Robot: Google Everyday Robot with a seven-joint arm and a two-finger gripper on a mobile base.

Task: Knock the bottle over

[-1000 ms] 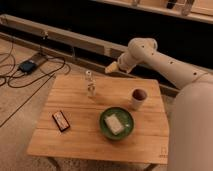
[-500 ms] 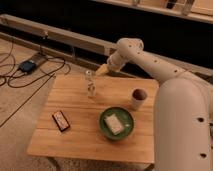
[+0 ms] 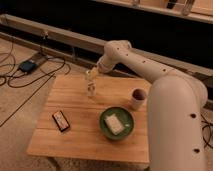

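The bottle (image 3: 91,90) is small, slim and clear, and stands upright on the wooden table (image 3: 75,135), toward its far side left of centre. My gripper (image 3: 90,74) is at the end of the white arm, which reaches in from the right. The gripper sits right at the bottle's top, touching or almost touching it.
A whitish cup (image 3: 138,99) with a dark inside stands at the far right of the table. A green bowl (image 3: 116,123) holds a pale block. A small dark packet (image 3: 61,120) lies front left. Cables and a blue box (image 3: 30,65) lie on the floor to the left.
The arm has swung left and down, bringing the gripper from right of the bottle to its top. The bottle still stands upright.
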